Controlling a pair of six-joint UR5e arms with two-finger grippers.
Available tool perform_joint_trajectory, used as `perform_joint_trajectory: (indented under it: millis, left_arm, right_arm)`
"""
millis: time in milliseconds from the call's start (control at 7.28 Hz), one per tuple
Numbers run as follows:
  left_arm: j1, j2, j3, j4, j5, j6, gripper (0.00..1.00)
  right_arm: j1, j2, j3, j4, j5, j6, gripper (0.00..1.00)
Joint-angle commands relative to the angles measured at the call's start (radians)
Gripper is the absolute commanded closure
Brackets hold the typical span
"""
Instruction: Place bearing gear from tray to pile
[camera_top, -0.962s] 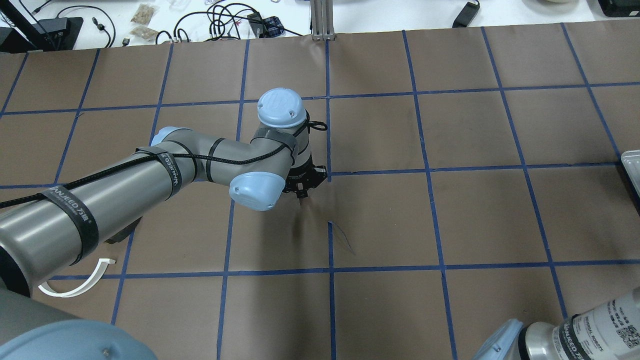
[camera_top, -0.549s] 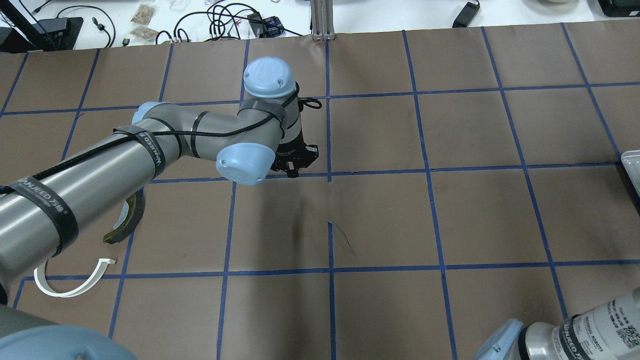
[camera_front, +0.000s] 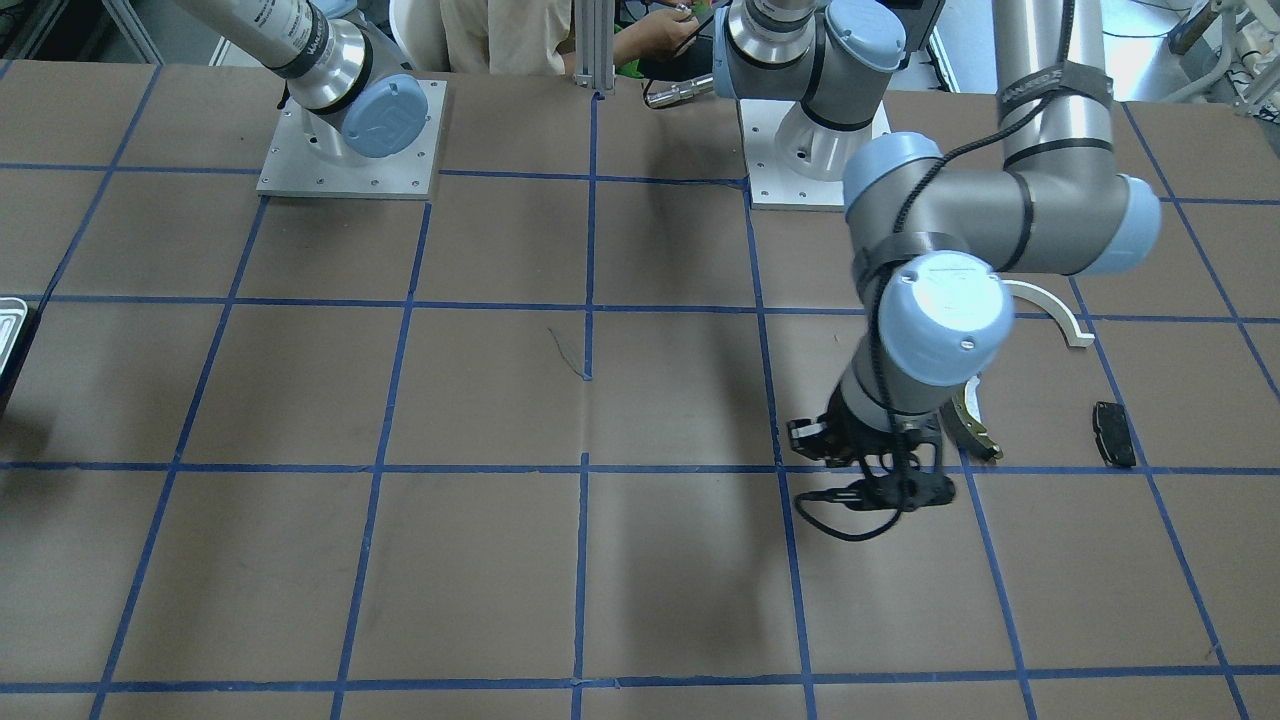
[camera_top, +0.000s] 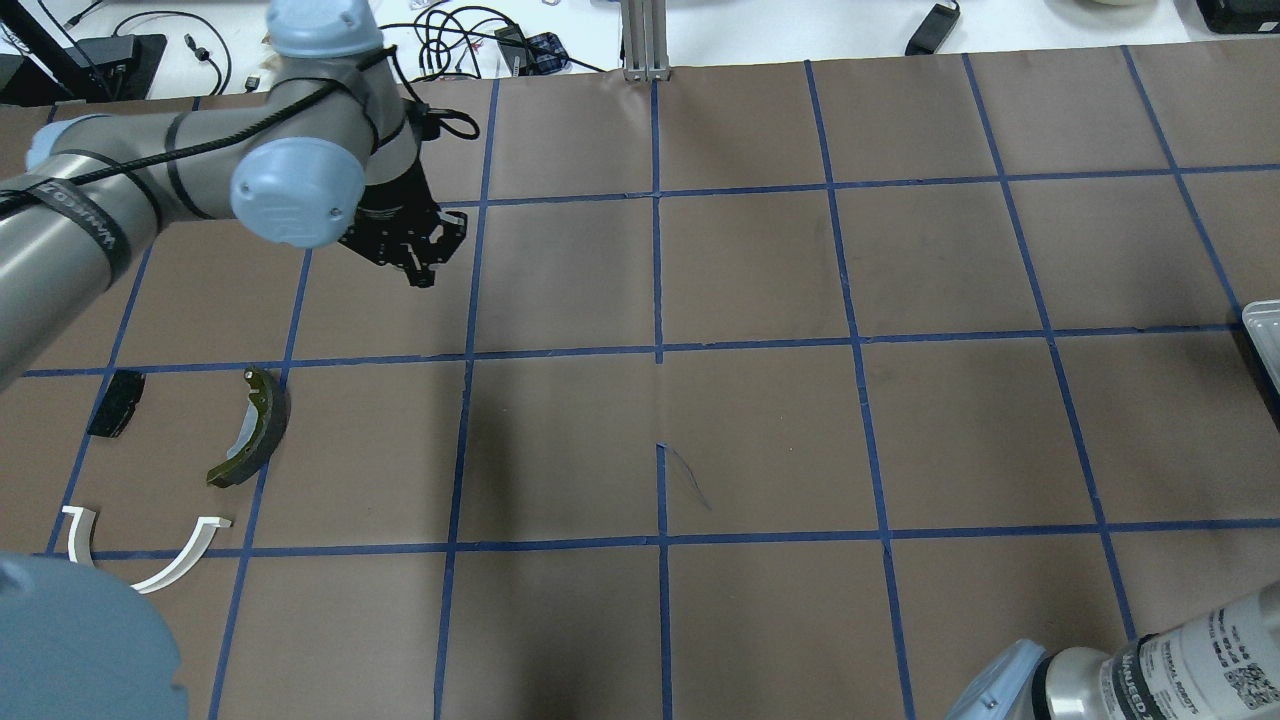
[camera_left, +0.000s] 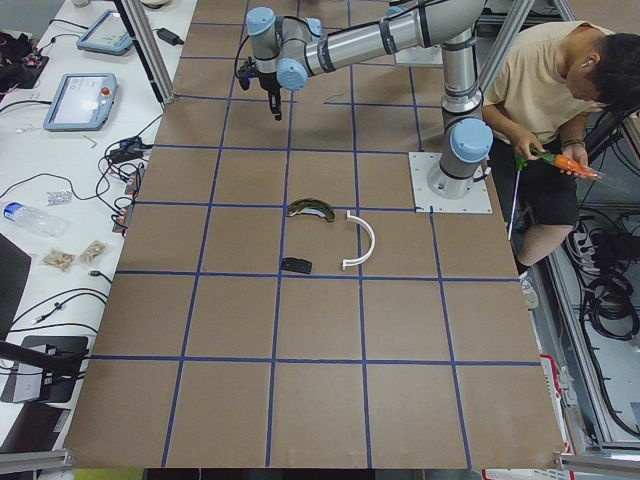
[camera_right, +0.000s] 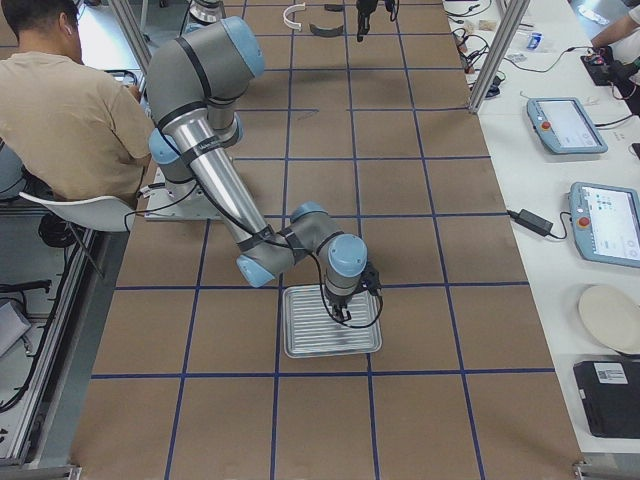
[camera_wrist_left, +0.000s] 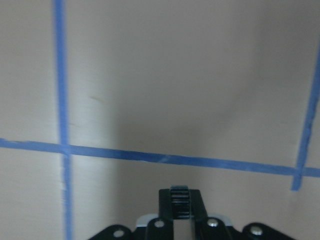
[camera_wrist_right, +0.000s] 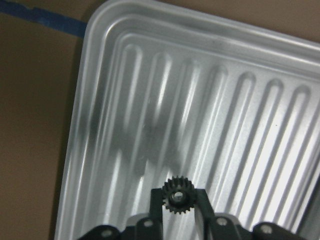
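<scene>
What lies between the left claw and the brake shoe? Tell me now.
Nothing but bare brown paper crossed by a blue tape line: the overhead view shows no part between the left claw and the brake shoe.

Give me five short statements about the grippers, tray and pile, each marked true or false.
1. The right gripper holds a small black gear above the tray. True.
2. The brake shoe lies in the tray. False: it lies on the table, near the white arch and black pad.
3. The left gripper touches the brake shoe. False: it hangs apart from it, shut on a toothed part.
4. The tray floor is ribbed. True.
5. The black pad rests on the white arch. False: they lie apart.
</scene>
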Motion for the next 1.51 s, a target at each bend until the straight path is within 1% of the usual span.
perform_joint_trajectory:
  millis: [0,137,275,412,549,687,824,962,1099,1236,1374]
  left_arm:
    - [0.195,0.014,-0.017,-0.015,0.010,0.197,1.00]
    - [0.276,0.022,-0.043,-0.015,0.010,0.301,1.00]
    - [0.343,0.025,-0.068,-0.001,0.008,0.374,1.00]
    - [0.412,0.025,-0.082,0.002,0.004,0.437,1.00]
    - [0.450,0.022,-0.099,0.005,0.004,0.446,1.00]
    - [0.488,0.026,-0.132,0.008,0.007,0.510,1.00]
    - [0.549,0.005,-0.160,0.045,0.005,0.584,1.00]
    - [0.569,-0.004,-0.197,0.113,0.004,0.623,1.00]
    - [0.567,0.014,-0.256,0.138,0.002,0.621,1.00]
    - [0.568,0.020,-0.301,0.201,0.001,0.629,1.00]
    - [0.560,0.023,-0.323,0.235,-0.007,0.626,1.00]
  right_arm:
    - [0.120,-0.070,0.028,0.033,0.024,0.155,1.00]
    - [0.224,-0.084,0.035,0.034,0.024,0.268,1.00]
    - [0.334,-0.088,0.054,0.060,0.024,0.386,1.00]
    - [0.469,-0.107,0.078,0.061,0.027,0.597,1.00]
    - [0.622,-0.105,0.079,0.053,0.041,0.758,1.00]
    - [0.753,-0.107,0.079,0.050,0.082,0.918,1.00]
    - [0.895,-0.107,0.077,0.030,0.110,1.097,1.00]
    - [1.036,-0.102,0.075,-0.035,0.111,1.240,1.00]
    - [1.146,-0.093,0.075,-0.048,0.111,1.383,1.00]
    - [1.241,-0.073,0.075,-0.071,0.110,1.498,1.00]
    - [1.318,-0.062,0.077,-0.093,0.110,1.542,1.00]
